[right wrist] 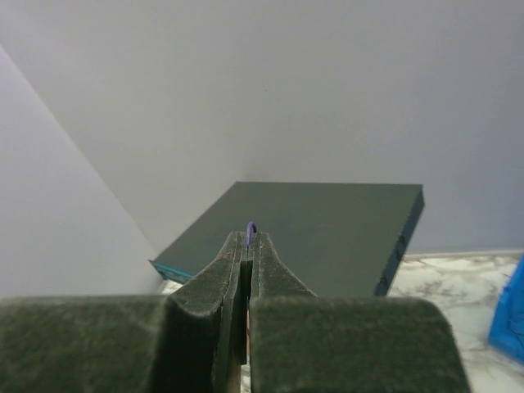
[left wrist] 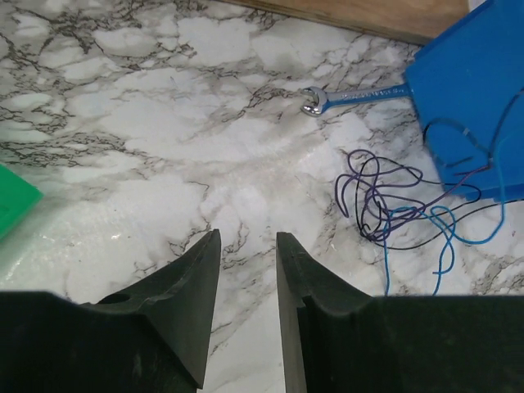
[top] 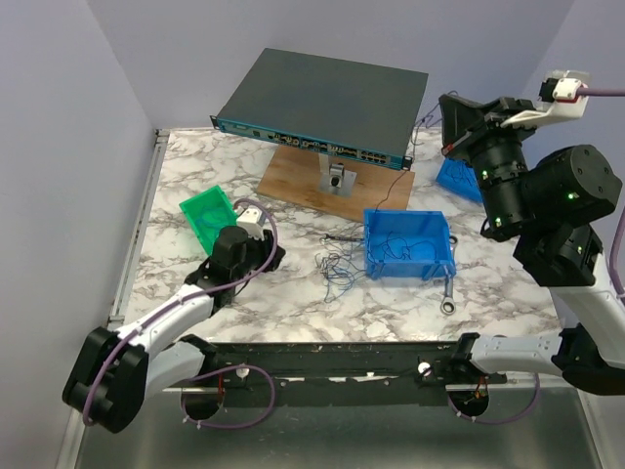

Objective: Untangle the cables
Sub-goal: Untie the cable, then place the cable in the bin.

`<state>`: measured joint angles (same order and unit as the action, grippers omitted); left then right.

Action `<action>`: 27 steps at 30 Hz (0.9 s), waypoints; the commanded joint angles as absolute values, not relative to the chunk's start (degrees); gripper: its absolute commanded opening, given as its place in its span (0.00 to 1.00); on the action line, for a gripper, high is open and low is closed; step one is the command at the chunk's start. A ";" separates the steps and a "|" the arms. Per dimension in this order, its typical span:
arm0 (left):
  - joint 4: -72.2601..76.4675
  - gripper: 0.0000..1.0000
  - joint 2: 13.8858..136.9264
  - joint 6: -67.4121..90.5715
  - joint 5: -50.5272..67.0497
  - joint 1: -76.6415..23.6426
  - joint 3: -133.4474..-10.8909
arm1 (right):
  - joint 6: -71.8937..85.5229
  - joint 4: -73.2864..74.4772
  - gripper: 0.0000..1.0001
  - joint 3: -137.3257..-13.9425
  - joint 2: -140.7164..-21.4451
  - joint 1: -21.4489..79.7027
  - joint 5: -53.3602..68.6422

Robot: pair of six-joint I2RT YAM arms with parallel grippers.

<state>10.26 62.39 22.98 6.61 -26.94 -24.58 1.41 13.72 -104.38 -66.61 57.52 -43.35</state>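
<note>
So my right jaws pinch a purple wire (right wrist: 251, 227) high to draw it from the cables (left wrist: 393, 205); left jaws hover narrowly parted.

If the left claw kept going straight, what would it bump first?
Probably bare marble table ahead of the left gripper; the cables and wrench lie off to the side. Depth is unclear.

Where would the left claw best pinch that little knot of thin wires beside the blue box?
Probably the purple loops at the edge of the wires farthest from the blue box, coming from above: they lie clear on bare marble, facing the open left gripper, while other strands run into the box.
</note>
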 commanded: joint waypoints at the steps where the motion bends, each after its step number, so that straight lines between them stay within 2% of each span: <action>1: 14.19 0.31 54.92 22.95 3.86 -26.55 -20.36 | -0.18 13.93 0.01 -97.71 -62.96 57.56 -51.74; 7: 16.86 0.25 52.42 22.49 6.34 -26.63 -18.61 | 5.69 18.39 0.01 -84.66 -58.07 57.49 -58.13; 15: 17.24 0.20 52.33 22.63 6.98 -26.63 -18.55 | 9.45 26.28 0.01 -83.05 -59.15 57.54 -61.54; 21: 23.78 0.45 57.69 21.96 21.12 -26.91 -19.39 | 12.13 30.97 0.01 -83.89 -59.95 57.48 -62.81; 27: 23.96 0.49 61.42 21.58 23.54 -28.40 -21.26 | 12.55 31.70 0.01 -84.22 -57.96 57.48 -62.39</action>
<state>20.99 60.16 22.44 18.00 -27.44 -19.22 11.11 29.67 -83.18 -59.68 57.54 -60.58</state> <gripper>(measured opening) 0.477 0.037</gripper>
